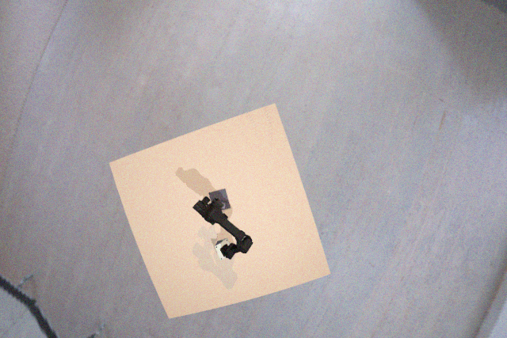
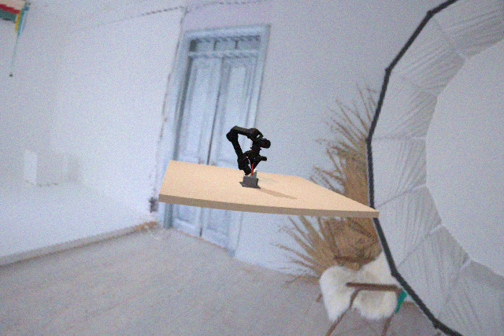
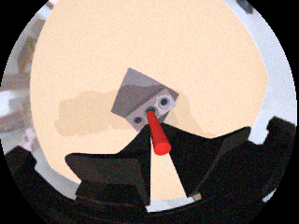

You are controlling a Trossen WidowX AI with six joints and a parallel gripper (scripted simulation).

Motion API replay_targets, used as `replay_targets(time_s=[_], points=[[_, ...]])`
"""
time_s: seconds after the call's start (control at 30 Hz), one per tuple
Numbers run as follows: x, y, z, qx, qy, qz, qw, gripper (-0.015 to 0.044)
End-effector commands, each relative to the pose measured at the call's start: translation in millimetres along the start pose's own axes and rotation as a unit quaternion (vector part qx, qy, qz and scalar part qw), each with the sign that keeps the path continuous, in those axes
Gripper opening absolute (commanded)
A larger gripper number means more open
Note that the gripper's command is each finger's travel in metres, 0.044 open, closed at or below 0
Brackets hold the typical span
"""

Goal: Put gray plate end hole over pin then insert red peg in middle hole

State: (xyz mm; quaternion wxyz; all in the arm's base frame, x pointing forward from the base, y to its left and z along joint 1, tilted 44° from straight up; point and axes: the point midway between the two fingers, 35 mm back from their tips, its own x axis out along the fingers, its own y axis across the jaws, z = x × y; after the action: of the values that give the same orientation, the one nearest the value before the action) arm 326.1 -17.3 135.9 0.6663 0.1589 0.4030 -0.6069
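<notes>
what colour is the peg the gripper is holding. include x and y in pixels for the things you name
Red; the peg [image 2: 252, 168] [image 3: 159, 135] shows best in the wrist view.

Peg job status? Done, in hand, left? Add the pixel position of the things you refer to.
Done, by the look of it: gray plate [image 3: 144, 115] sits on the base [image 3: 135, 87], holes facing up. In hand: red peg [image 2: 252, 168] [image 3: 158, 133], gripped in the gripper [image 3: 155, 127], its far end at the middle hole; depth can't be told. Left: finish seating if needed, then let go, since the fingers are shut on it.
</notes>
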Motion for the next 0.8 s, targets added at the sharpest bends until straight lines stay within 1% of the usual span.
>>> replay_targets(time_s=[0.0,0.47,0.77], points=[[0,0,1,0.000,0.000,0.000,1.000,0.0000],[0,-2,3,0.000,0.000,0.000,1.000,0.0000],[11,-1,3,-0.002,-0.002,0.000,1.000,0.0000]])
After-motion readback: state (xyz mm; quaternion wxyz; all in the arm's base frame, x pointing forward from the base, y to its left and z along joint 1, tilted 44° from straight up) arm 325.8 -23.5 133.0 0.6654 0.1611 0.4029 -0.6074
